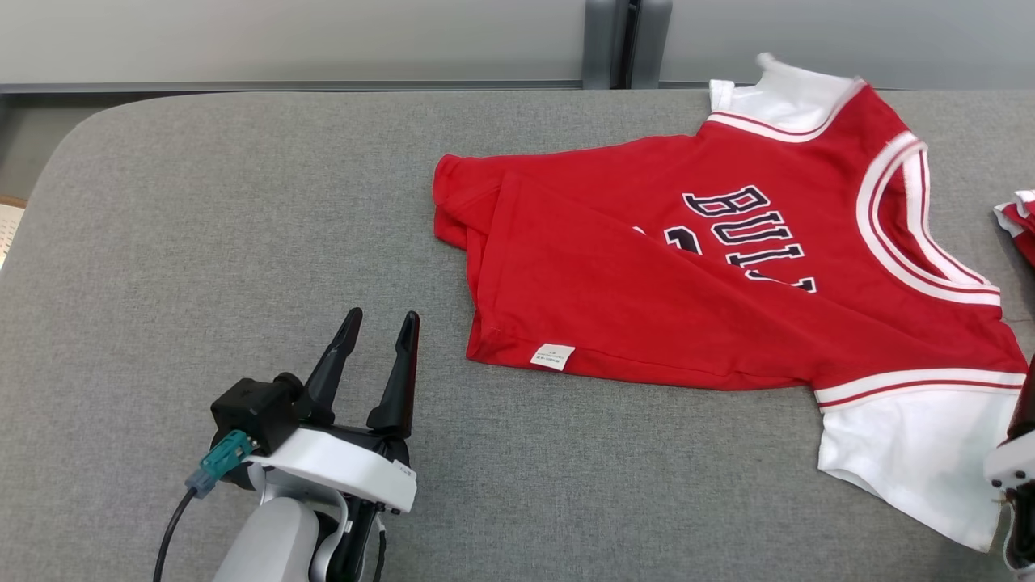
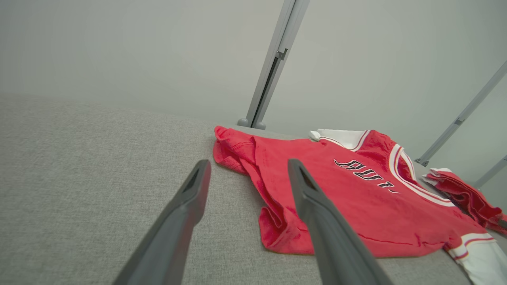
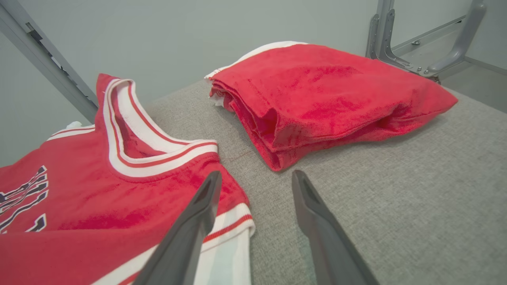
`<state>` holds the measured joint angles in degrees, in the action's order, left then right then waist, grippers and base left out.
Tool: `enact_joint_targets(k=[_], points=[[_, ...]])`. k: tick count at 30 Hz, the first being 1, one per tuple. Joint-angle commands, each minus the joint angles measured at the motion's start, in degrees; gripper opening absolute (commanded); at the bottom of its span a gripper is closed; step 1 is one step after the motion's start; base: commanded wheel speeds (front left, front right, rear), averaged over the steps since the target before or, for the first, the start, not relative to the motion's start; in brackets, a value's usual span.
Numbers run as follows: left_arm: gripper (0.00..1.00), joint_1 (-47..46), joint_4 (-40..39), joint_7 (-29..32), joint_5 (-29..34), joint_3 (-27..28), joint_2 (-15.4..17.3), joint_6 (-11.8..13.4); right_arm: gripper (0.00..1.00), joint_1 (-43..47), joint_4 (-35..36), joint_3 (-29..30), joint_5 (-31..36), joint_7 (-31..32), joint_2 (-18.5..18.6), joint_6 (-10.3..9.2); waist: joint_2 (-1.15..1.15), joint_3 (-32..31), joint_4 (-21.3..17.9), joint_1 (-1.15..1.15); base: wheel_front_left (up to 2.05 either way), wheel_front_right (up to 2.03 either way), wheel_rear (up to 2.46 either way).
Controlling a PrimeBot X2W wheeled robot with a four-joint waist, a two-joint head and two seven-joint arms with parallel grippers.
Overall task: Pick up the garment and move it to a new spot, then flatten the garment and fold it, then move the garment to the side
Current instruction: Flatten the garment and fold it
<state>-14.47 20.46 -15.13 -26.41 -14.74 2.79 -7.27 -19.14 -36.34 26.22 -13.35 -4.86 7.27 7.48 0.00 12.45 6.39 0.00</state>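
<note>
Your open right gripper is right at the sleeve of the shirt; your open left gripper waits near its other end.

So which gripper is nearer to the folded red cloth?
Right. The right gripper points at the folded red cloth, just short of it; the left gripper lies to the left of the jersey.

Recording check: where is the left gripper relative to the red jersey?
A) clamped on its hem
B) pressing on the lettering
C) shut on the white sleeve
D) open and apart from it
D: the left gripper has its fingers spread with nothing between them, and bare table separates it from the jersey.
</note>
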Motion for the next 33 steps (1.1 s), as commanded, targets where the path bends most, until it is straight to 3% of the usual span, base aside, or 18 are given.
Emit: enact_joint_targets(k=[1, 6, 17, 27, 33], points=[[1.0, -0.6, 0.0, 0.0, 0.0, 0.5, 0.2, -0.3, 1.0, -1.3, 0.4, 0.2, 1.2, -2.1, -0.6, 0.02, 0.0, -0.1, -0.3, 0.0, 0.0, 0.0, 0.0], [1.0, -0.3, 0.2, 0.0, 0.4, 1.1, 0.2, -0.3, 1.0, 0.6, 2.9, -3.6, 1.3, -5.3, -0.9, 0.01, 0.0, -0.6, -1.0, 0.0, 0.0, 0.0, 0.0], [1.0, 1.2, -0.9, 0.0, 0.2, 2.5, 0.2, -0.3, 1.0, 14.1, 18.3, -20.0, 0.9, -10.3, -1.9, 0.01, 0.0, -3.1, -3.5, 0.0, 0.0, 0.0, 0.0], [1.0, 0.6, -0.3, 0.0, 1.2, 1.5, 0.2, -0.3, 1.0, 16.5, 20.9, -22.4, 1.5, -10.4, -3.2, 0.01, 0.0, -2.9, -5.3, 0.0, 0.0, 0.0, 0.0], [1.0, -2.6, 4.2, 0.0, 2.7, -3.9, 0.3, -0.3, 1.0, 15.5, 21.4, -21.6, 2.0, -10.4, -3.4, 0.01, 0.0, -1.1, -6.3, 0.0, 0.0, 0.0, 0.0]])
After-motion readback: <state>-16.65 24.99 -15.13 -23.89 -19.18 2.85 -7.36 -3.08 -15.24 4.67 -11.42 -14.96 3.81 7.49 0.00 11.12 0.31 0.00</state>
